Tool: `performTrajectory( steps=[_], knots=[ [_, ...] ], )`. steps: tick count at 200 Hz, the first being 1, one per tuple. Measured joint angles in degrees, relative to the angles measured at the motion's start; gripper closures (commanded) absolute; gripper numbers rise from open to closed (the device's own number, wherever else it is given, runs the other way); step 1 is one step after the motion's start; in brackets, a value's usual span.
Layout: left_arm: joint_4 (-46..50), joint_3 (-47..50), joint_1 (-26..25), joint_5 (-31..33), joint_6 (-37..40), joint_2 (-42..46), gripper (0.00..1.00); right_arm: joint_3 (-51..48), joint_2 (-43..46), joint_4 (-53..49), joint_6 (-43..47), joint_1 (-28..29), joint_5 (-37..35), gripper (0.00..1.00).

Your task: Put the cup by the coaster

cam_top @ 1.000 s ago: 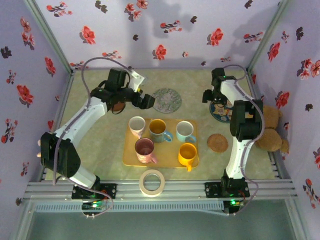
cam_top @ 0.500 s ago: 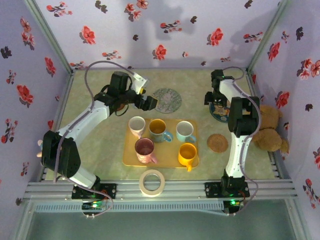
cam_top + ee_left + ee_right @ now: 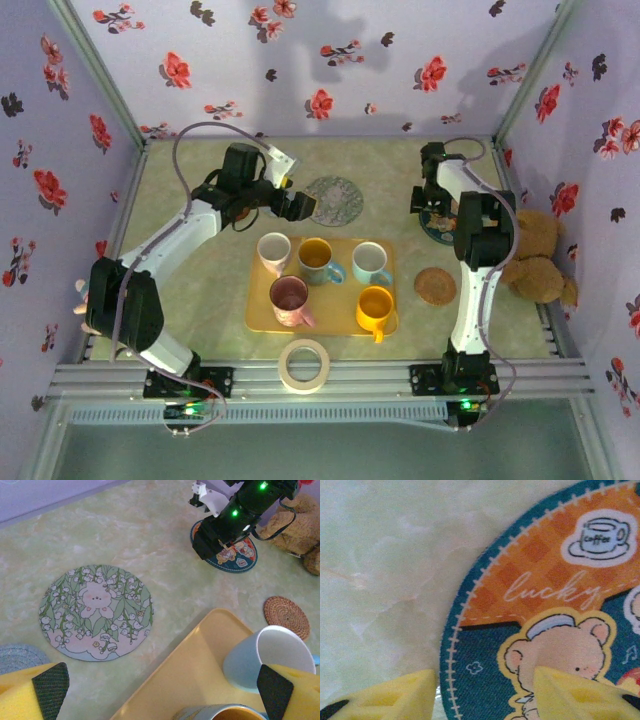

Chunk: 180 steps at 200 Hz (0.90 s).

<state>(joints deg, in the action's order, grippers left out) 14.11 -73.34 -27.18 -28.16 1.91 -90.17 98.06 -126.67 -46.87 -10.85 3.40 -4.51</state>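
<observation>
Top external view: nearest the arm bases a roll of beige tape [image 3: 304, 364] is seen. Behind it the flat yellow tray [image 3: 333, 305] lies on the counter, and all five coloured cups [image 3: 290, 298] are standing on it; no cup is held. Just right of the tray a round woven coaster [image 3: 435, 285] is lying. Over the tray's far edge the left fingers [image 3: 50, 687] are held wide apart, near the round floral coaster [image 3: 338, 200]. Farthest, the right fingers [image 3: 390, 695] are set apart across the rim of the round blue-and-orange coaster [image 3: 440, 228]; a grip cannot be confirmed. The step is judged to be the reach before picking. Next, the rim of the blue-and-orange coaster must be clamped.
</observation>
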Motion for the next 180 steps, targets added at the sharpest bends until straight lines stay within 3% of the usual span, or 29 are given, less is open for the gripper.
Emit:
performTrajectory(
  steps=[95,180],
  knots=[
    [0.04,-0.48,0.00,0.04,0.00,-1.01,0.01,-0.02,0.04,-0.24,0.00,-0.55,-0.07,1.00],
    [0.09,-1.18,0.00,0.72,0.00,-1.07,0.00,-0.20,0.33,-0.15,-0.15,-0.55,0.33,1.00]
  ],
)
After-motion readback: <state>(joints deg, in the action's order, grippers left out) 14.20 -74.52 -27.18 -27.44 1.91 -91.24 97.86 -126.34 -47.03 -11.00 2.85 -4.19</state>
